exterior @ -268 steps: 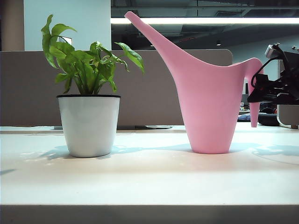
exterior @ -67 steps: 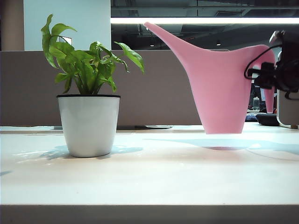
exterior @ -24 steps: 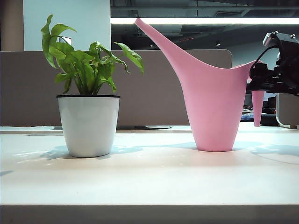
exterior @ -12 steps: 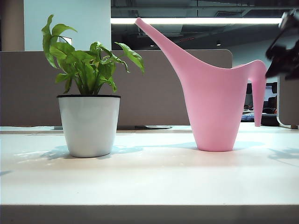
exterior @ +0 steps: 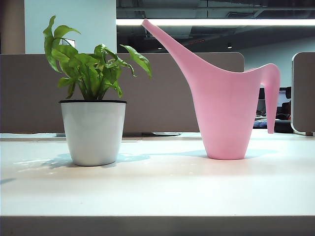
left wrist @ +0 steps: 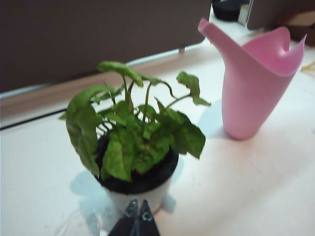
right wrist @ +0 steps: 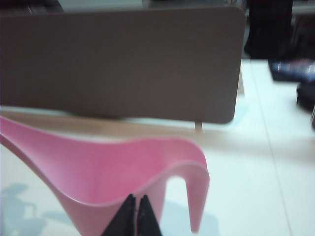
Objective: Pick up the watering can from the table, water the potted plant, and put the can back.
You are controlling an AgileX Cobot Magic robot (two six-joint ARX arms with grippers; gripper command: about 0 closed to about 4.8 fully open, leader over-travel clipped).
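The pink watering can (exterior: 224,118) stands upright on the off-white table (exterior: 162,189), right of centre, spout pointing up toward the potted plant (exterior: 93,98). No arm shows in the exterior view. In the right wrist view my right gripper (right wrist: 136,199) is shut and empty, raised above and in front of the watering can (right wrist: 113,174), apart from its handle (right wrist: 197,196). From the left wrist view, my left gripper (left wrist: 138,205) is shut with nothing in it, hovering close before the potted plant (left wrist: 138,147); the watering can (left wrist: 253,83) stands beyond.
A brown partition panel (exterior: 162,93) runs along the table's back edge. Dark objects (right wrist: 295,73) lie on the surface behind the can, at the far right. The table's darker front edge (exterior: 157,225) is close to the exterior camera.
The can, held tilted above the table earlier, now stands upright. Within the last second my right gripper let go of the handle, shut, and rose out of the exterior view.
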